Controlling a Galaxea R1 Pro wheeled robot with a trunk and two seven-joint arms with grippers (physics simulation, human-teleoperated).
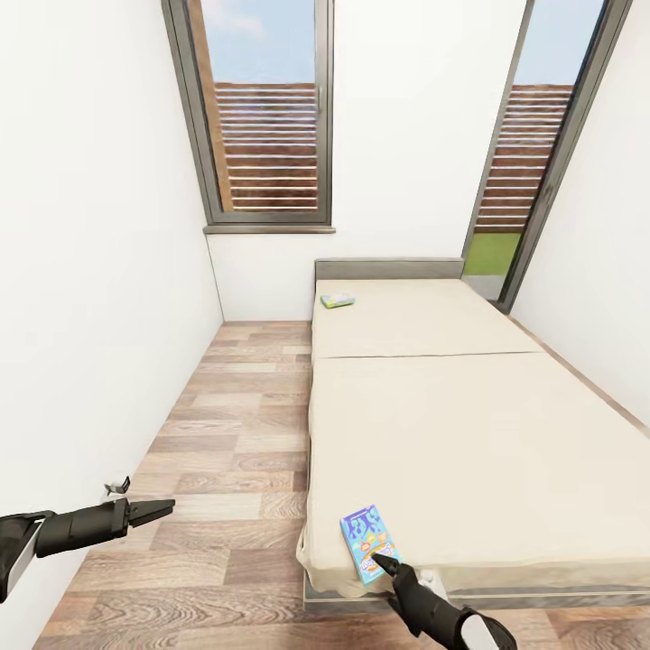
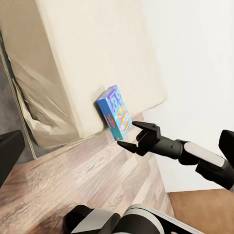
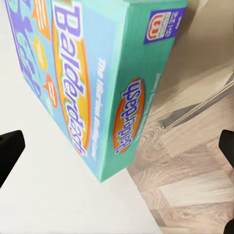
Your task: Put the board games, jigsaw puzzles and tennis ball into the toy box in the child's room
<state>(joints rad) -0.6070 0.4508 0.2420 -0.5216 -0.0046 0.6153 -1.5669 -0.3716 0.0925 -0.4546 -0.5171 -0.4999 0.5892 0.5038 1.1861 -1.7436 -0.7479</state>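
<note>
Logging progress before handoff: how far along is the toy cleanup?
Nothing looks done from here. Both board games still lie on the bed: the light-blue Balderdash box at the near corner, a second box by the headboard. In hand: the right end effector is open at the Balderdash box, not gripping. The left end effector holds nothing.

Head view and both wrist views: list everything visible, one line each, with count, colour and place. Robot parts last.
Bed: one, cream-beige mattress, seam across the middle, headboard against the far wall.
Balderdash game box: one, light blue, on the bed's near corner.
Second game box: one, greenish, at the bed's far end; print too small to read.
Floor: wood planks, left of the bed.
Windows: two, grey frames, in the far wall.
Left gripper: black, over the floor, holding nothing.
Right gripper: black, open, fingertips at the Balderdash box's edge.
</note>
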